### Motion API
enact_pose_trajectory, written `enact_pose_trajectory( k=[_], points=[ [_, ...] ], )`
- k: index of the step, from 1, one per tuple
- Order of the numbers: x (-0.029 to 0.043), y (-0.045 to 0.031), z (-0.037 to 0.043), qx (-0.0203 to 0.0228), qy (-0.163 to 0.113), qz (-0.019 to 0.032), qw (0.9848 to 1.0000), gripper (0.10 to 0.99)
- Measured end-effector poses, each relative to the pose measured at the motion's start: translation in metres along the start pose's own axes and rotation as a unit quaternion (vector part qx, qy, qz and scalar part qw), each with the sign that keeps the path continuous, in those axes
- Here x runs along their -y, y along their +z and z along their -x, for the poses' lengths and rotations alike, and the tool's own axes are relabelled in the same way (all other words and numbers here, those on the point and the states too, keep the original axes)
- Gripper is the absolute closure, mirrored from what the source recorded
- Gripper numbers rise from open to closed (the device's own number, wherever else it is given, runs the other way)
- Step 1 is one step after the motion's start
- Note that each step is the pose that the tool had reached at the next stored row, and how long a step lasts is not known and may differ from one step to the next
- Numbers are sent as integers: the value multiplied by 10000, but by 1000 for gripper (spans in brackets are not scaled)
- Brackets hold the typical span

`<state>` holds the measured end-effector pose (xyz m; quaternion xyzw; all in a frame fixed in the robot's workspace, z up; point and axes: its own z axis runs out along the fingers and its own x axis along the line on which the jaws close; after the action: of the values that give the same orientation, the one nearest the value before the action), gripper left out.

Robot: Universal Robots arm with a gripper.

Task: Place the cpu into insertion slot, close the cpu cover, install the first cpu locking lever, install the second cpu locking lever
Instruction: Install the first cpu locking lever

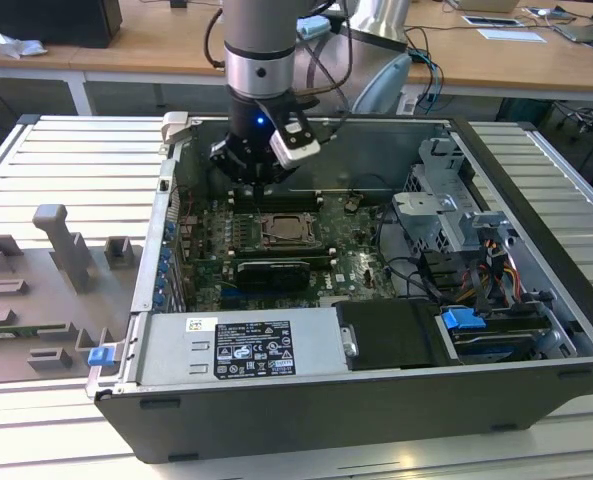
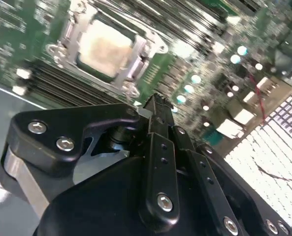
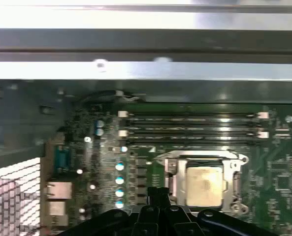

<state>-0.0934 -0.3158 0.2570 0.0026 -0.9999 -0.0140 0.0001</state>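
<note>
- The end effector [image 1: 259, 165] is hovering above the board's far edge, carrying nothing; its fingers [image 2: 158, 105] are looking pressed together.
- The cpu [image 3: 203, 186] is sitting in the slot [image 3: 203, 183], at about five o'clock from the end effector in the exterior view.
- The cover [image 2: 131, 66] is appearing to lie down around the chip; whether either lever is latched, I cannot tell.

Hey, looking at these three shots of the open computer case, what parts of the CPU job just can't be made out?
- Gripper finger opening: in the second wrist view its own black body hides the tips.
- Locking levers around the cpu cover: too blurred in both wrist views to tell latched or free.
- Near edge of the cpu: cut off by the gripper in the first wrist view.
- Insertion slot: too small in the exterior view.
</note>
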Motion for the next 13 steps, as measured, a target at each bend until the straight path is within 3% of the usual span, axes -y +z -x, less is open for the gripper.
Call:
enact_pose_trajectory(
  k=[1,3,7,13],
  points=[
    [-13,1,-91,1,-2,1,10000,980],
    [-49,2,-98,0,-15,0,10000,980],
    [-197,6,-101,-2,-103,0,9999,980],
    [-259,8,-71,-4,-159,1,9999,980]
  ],
)
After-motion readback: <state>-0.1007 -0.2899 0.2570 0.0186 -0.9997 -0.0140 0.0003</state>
